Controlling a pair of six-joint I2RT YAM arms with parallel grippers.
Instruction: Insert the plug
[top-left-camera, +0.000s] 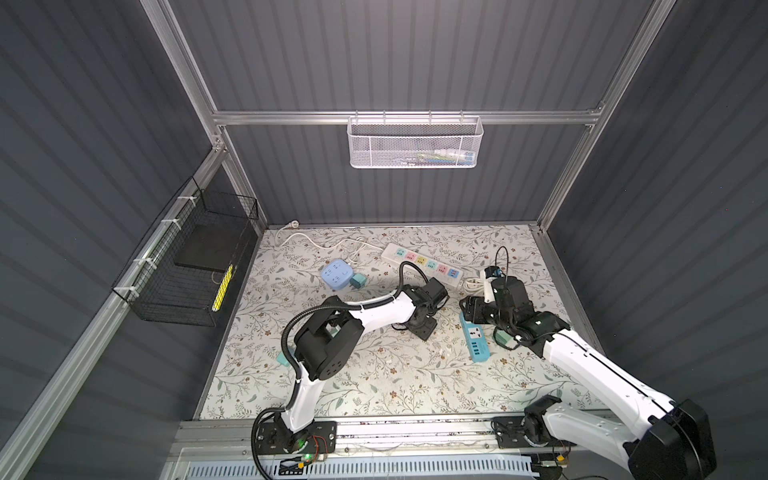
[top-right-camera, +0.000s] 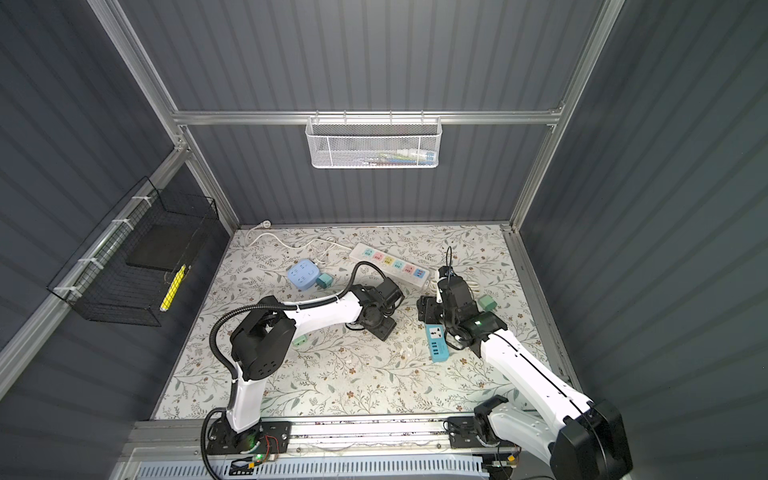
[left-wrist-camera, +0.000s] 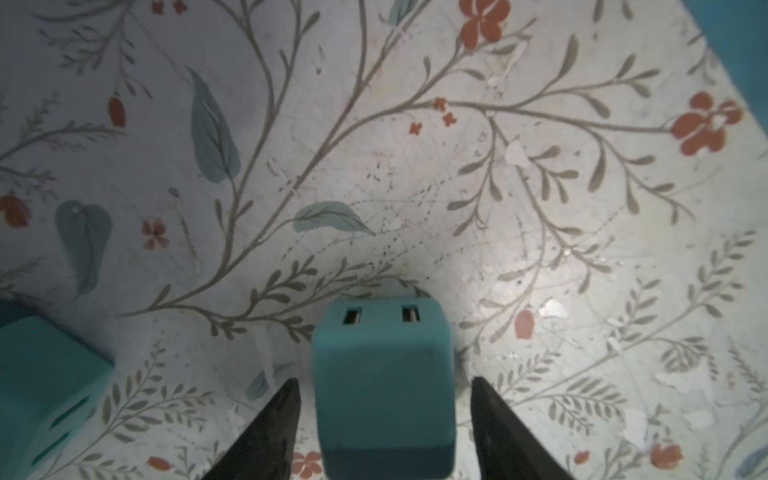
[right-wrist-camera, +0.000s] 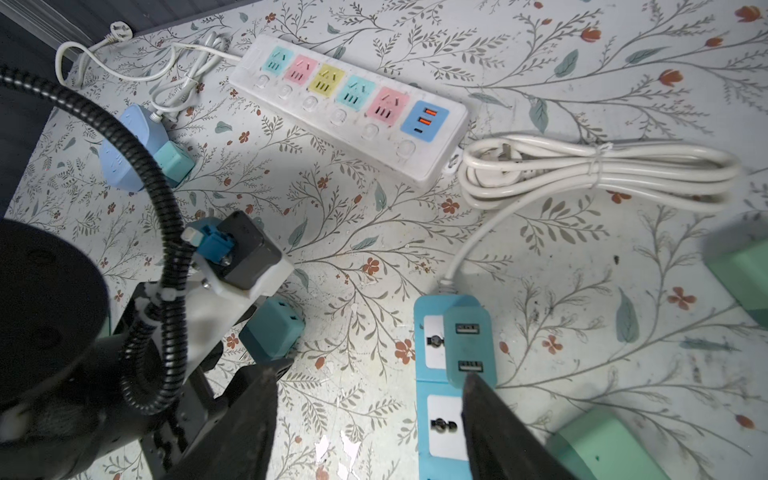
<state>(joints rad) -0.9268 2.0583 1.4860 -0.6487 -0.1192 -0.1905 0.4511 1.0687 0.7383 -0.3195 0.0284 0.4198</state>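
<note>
Plug (left-wrist-camera: 382, 386) sits about mid-worktop (left-wrist-camera: 415, 166), lying on its side under my left gripper (left-wrist-camera: 384, 379). It is a small teal charger cube with two slots on the face turned away from the wrist. The claw is spread, one finger (left-wrist-camera: 274, 428) on each flank with a sliver of daylight either side; nothing is pinched yet.

I judge it light and rigid, but the shell looks smooth with rounded corners, so an off-centre squeeze could twist it or squirt it out. I'd take it on the two flat flanks, around the middle of the body, leaving the pin end free.

Toward the right edge, my right gripper (right-wrist-camera: 372, 372) is spread and empty. One of its fingers is over the blue strip (right-wrist-camera: 440, 424), at the end of a paler adapter (right-wrist-camera: 468, 345) already seated there — whether it presses down I cannot tell. Further off, near the far edge, lies the white strip (right-wrist-camera: 349, 104) with coloured sockets.
</note>
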